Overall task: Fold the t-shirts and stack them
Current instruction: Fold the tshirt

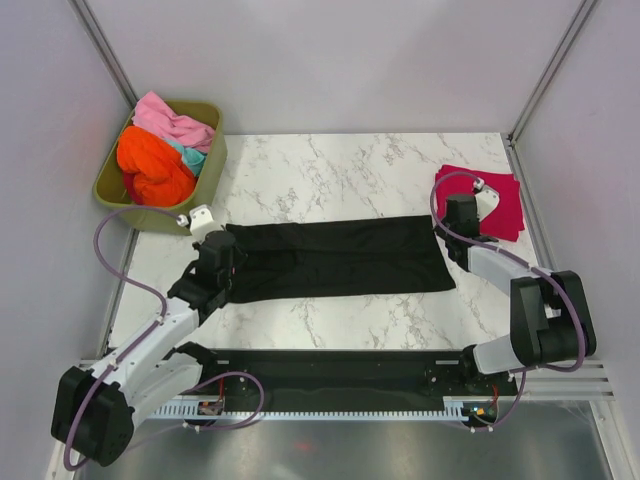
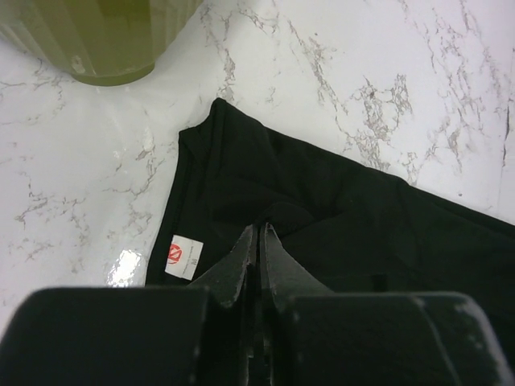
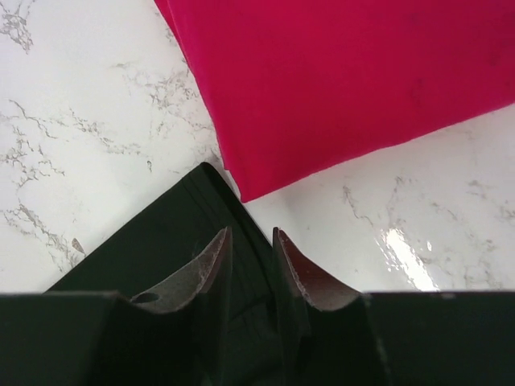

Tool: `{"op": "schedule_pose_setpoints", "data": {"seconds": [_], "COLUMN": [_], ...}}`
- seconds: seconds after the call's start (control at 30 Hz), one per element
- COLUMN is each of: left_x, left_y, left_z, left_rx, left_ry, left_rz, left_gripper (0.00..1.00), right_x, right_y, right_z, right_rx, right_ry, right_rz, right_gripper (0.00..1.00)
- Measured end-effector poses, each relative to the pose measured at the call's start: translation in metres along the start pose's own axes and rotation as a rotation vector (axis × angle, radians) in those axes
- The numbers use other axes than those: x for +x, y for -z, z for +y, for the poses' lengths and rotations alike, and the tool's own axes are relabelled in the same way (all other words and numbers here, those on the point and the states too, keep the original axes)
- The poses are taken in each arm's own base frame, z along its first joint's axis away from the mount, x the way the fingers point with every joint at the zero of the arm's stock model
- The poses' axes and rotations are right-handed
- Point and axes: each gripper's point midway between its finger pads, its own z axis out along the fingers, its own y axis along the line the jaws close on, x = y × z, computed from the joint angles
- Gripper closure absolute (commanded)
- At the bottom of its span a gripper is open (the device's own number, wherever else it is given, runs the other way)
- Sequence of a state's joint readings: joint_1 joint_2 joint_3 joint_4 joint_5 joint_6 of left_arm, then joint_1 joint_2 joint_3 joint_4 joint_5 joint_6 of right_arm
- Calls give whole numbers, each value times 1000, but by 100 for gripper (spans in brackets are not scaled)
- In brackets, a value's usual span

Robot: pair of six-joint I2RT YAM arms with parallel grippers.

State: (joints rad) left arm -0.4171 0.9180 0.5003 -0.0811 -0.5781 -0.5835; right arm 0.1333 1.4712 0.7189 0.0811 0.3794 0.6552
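A black t-shirt (image 1: 340, 257), folded into a long band, lies across the middle of the marble table. My left gripper (image 1: 225, 256) is at its left, neck end. In the left wrist view it (image 2: 259, 229) is shut and empty above the black cloth (image 2: 322, 193), beside the white neck label (image 2: 185, 256). My right gripper (image 1: 448, 230) is at the shirt's far right corner. In the right wrist view it (image 3: 252, 235) is partly open above the black cloth's edge (image 3: 161, 241). A folded crimson t-shirt (image 1: 490, 200) lies flat just beyond it (image 3: 346, 80).
An olive-green tub (image 1: 215, 160) stands at the back left, holding an orange shirt (image 1: 150, 165), a pink shirt (image 1: 170, 122) and a teal one (image 1: 192, 158). Its base shows in the left wrist view (image 2: 105, 40). Grey walls close in the table.
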Motion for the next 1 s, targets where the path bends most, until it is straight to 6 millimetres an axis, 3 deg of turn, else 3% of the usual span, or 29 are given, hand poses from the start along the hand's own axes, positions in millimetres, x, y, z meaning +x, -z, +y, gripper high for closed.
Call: {"op": "schedule_pose_setpoints", "data": {"seconds": [0.1,0.27,0.5,0.63,0.73,0.83,1.0], "left_x": [0,3,3,7,20,30,31], "left_y": [4,11,12,7,0,-8,-28], "left_z": [0,2,1,1,4,6,9], "left_rx": [20,52,62,55,29,5,-29], "left_ry": [10,28,35,32,10,0,33], "left_rz": [-6,-14,-18,-10,30,76,125], "left_gripper": [77,63,49,47,48,50,56], "right_x": [-6,-16,-8,9,31,67,134], "right_y": [8,15,22,31,39,51,67], "right_z": [-3,1,28,72,122,175,245], "right_rx": [-14,-46,-139,-281,-437,-617,-860], "right_ry": [-20,-43,-1,61,116,179,267], "right_rz": [-41,-88,-78,-11,68,181,371], "right_gripper": [65,64,63,62,59,57,56]}}
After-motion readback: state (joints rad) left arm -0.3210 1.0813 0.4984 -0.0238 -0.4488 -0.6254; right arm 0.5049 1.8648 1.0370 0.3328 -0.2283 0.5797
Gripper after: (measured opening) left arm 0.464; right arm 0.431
